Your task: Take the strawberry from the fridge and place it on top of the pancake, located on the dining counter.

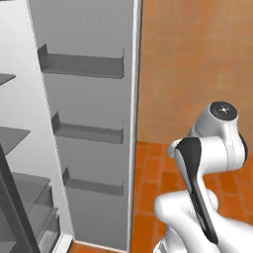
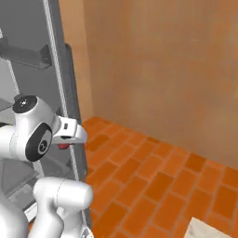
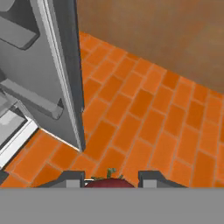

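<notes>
Two-finger dark-tipped end effector (image 3: 111, 178) clenched on the tiny round red strawberry (image 3: 109, 183), held above orange brick floor (image 3: 148, 122). Just beside the open door of the tall grey fridge (image 3: 52, 83), with its door shelves (image 1: 84, 64). Tan wall (image 2: 162, 69) behind.

Not seeing any readable text, labels, brand names or numbers showing anywhere except on my own arm, not even on the fridge (image 1: 94, 148) door.
</notes>
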